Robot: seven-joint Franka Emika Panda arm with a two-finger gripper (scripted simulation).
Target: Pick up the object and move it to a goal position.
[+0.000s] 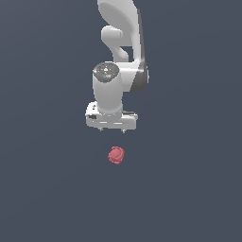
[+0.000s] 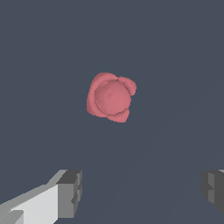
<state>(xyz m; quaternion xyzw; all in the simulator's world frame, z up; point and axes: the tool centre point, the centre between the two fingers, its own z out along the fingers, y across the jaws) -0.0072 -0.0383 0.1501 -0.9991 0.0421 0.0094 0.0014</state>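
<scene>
The object (image 1: pixel 116 155) lies just below the frame's centre in the exterior view — under the gripper (image 1: pixel 112 129), apart from it. Jaws spread wide, holding nothing — the wrist view shows fingertips (image 2: pixel 70 193) far apart.

A plain, evenly lit dark slate-blue surface (image 1: pixel 42 189) fills the whole background

flat, even simulator light; no cast shadows or glare; edges slightly pixelated.

Nothing here carries any writing, label, brand, number or sign that I can read from either view.
</scene>
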